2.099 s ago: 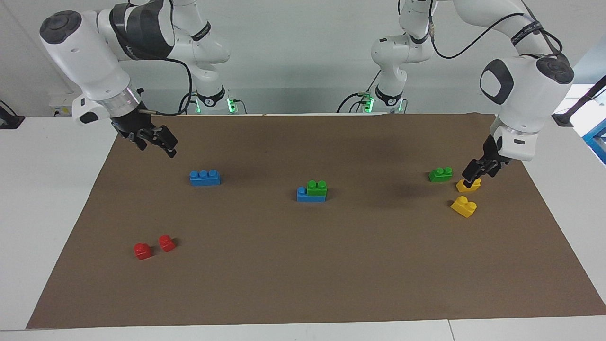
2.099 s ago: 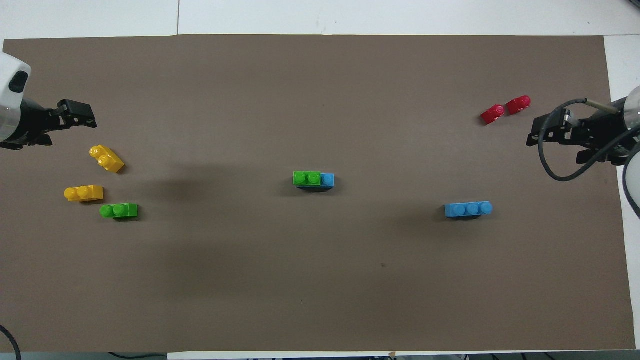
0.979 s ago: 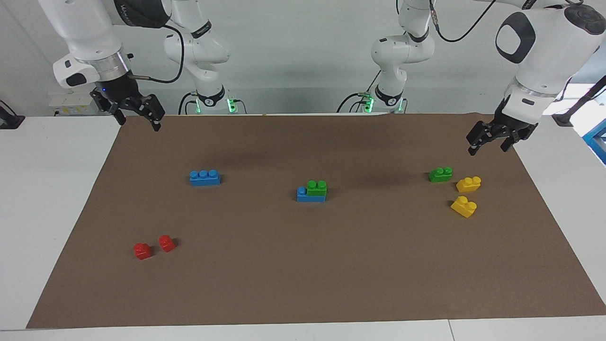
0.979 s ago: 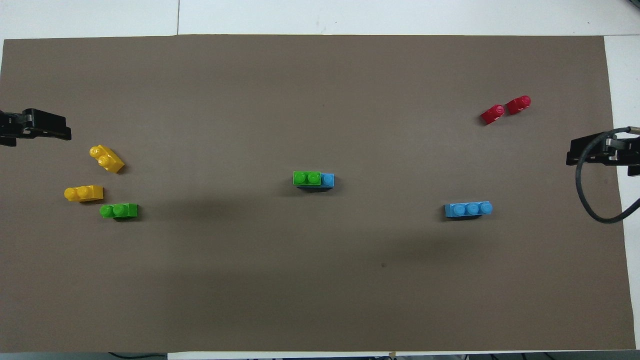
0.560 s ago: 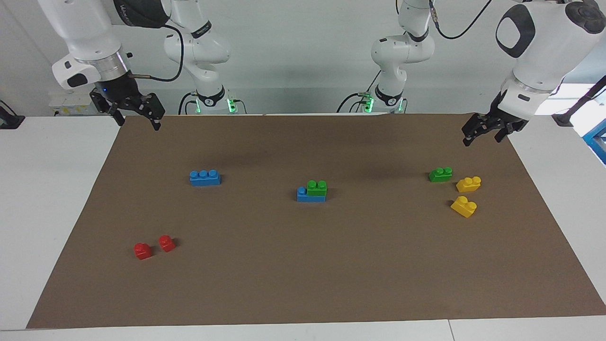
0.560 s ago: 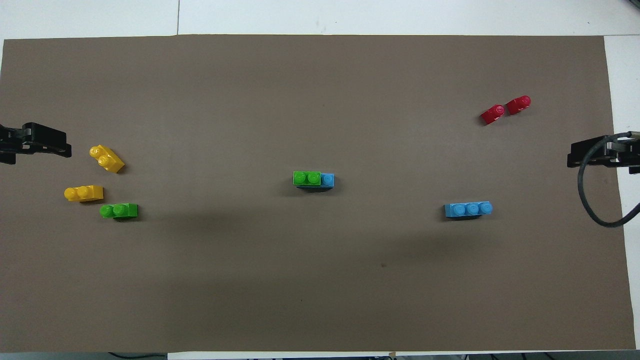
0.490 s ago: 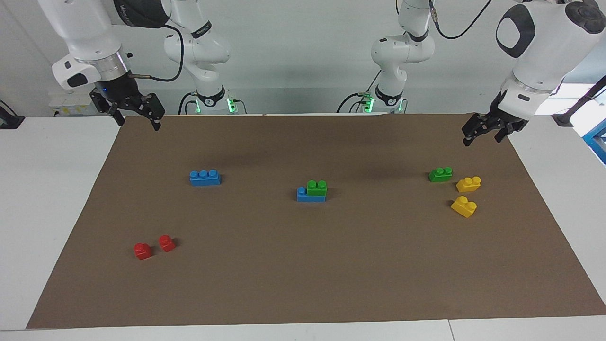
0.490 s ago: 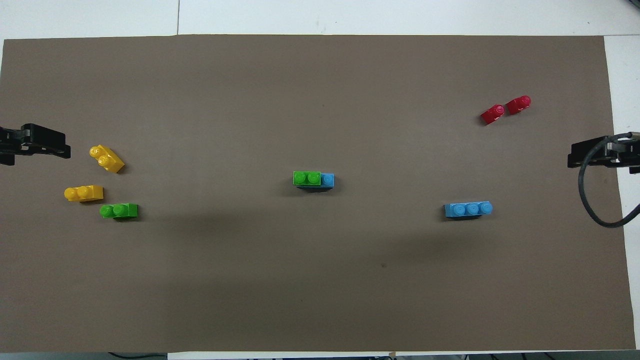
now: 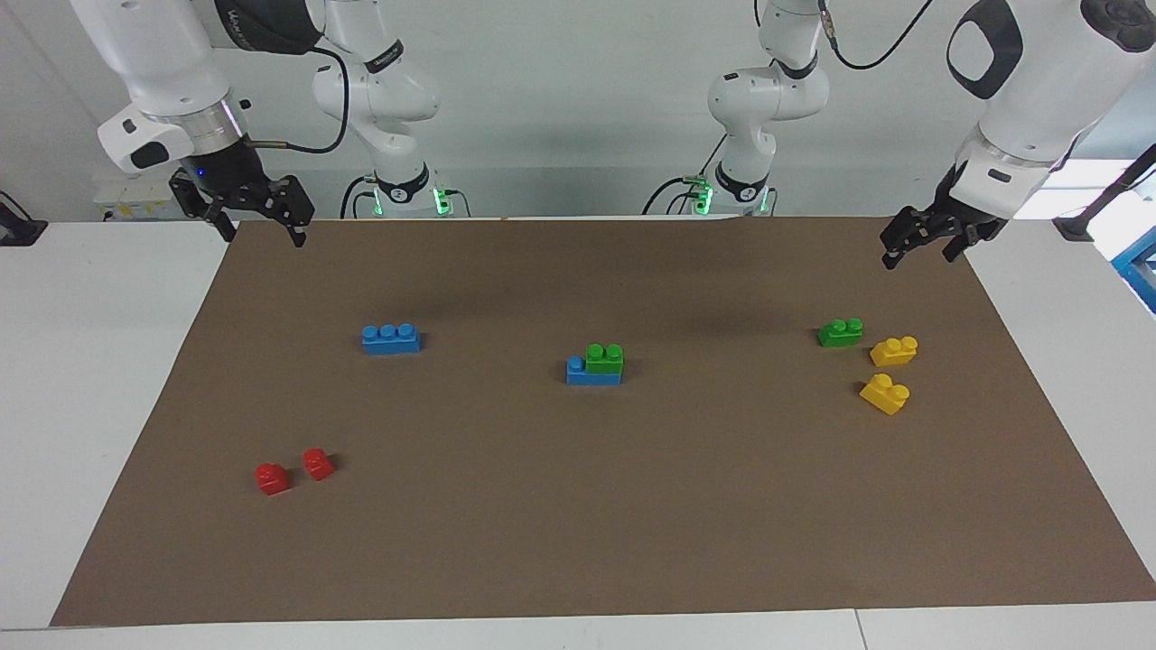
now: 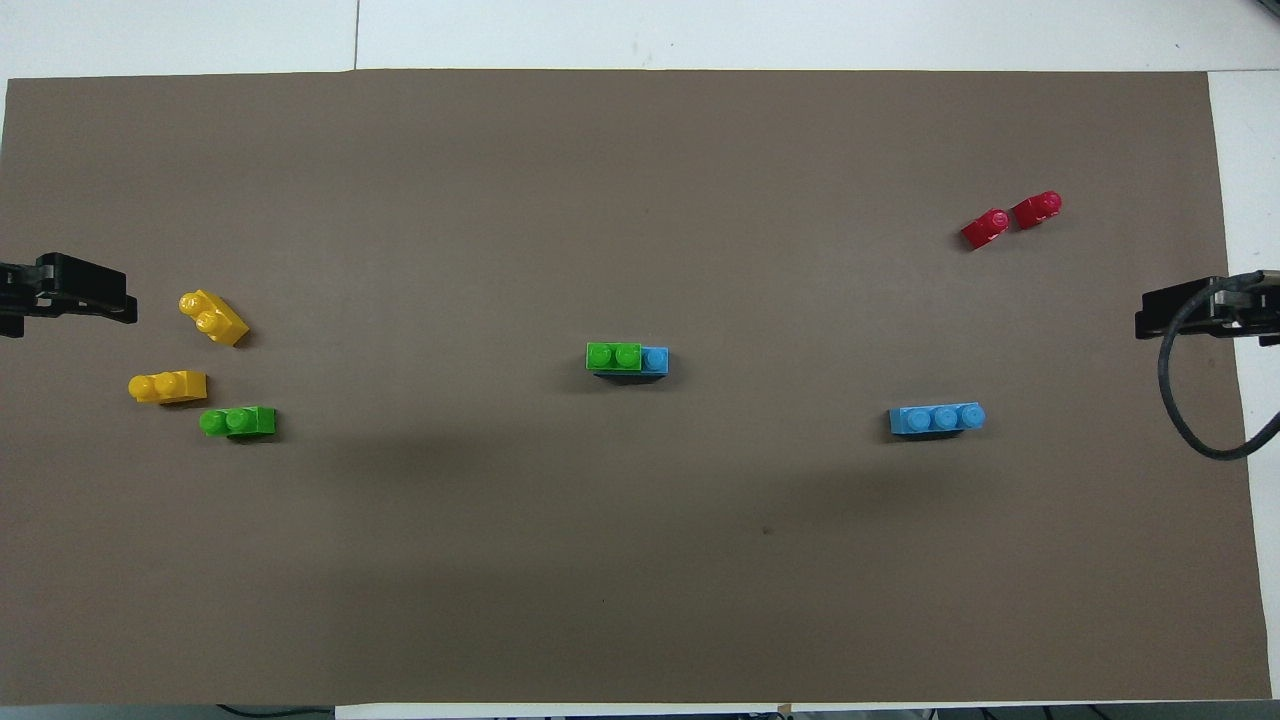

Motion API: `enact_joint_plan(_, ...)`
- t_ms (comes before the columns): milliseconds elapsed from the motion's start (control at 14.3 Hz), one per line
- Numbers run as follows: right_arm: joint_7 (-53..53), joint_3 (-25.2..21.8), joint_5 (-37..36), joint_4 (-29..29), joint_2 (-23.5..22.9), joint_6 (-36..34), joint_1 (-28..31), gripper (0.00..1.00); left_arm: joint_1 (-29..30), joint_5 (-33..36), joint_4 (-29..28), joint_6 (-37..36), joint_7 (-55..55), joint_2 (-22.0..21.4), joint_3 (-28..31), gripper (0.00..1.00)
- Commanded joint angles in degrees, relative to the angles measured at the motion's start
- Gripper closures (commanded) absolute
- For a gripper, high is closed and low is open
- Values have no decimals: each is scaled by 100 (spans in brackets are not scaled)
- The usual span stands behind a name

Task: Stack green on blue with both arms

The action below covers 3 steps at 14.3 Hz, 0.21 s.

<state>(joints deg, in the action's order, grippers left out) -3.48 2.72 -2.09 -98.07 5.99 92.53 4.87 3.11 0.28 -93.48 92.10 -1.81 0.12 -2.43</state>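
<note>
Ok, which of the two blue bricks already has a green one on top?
The blue three-stud plastic brick at the mat's middle: a green two-stud plastic brick sits on it. The other blue brick, toward the right arm's end, is bare.

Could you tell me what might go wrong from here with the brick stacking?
1. The stacked green brick covers only part of its blue brick, one stud left bare, so a bump could perhaps tip it.
2. The loose green brick lies close beside a yellow brick; the open left gripper might nudge that one when reaching down.
</note>
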Motion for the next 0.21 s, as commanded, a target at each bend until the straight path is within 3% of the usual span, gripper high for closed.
enact_joint_plan(0,146,53,-99,-124,113,-34,76,0,-38,-81,22,-131,-56,-55,41,0)
enact_joint_plan(140,146,53,-99,-124,113,-34,84,0,-38,-73,14,-131,-48,-73,41,0)
